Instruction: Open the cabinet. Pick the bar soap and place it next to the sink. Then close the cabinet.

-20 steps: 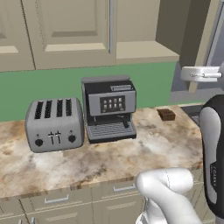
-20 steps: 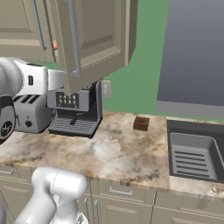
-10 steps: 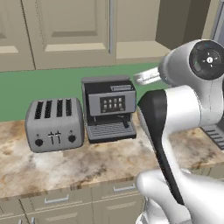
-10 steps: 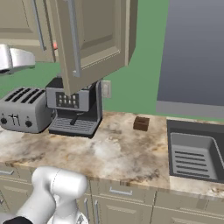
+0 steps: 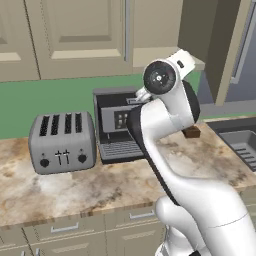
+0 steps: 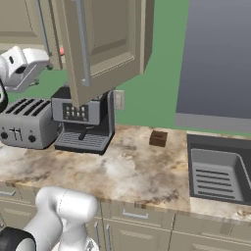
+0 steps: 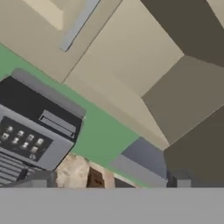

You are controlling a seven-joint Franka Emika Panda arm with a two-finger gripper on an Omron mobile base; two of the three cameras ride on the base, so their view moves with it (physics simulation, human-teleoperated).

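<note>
The cabinet's right door (image 6: 105,44) stands swung open, its silver bar handle (image 6: 83,44) facing the room; the left door (image 5: 75,30) is shut. A sliver of the salmon-pink bar soap (image 6: 62,50) peeks from inside the cabinet, just left of the open door's edge. My gripper (image 7: 109,181) is open and empty, raised in front of the coffee machine and below the cabinet, looking into its open right side. The wrist (image 5: 160,77) hides the fingers in the left base view. The dark grey sink (image 6: 215,174) lies at the counter's right end.
A silver toaster (image 5: 62,142) and a black coffee machine (image 5: 117,130) stand against the green wall under the cabinet. A small dark brown block (image 6: 158,138) sits on the marble counter (image 6: 127,171) between the coffee machine and the sink. Drawers run below the counter edge.
The arm has swung in from the right side to the front of the coffee machine and risen towards the cabinet. The gripper has stayed open and empty.
</note>
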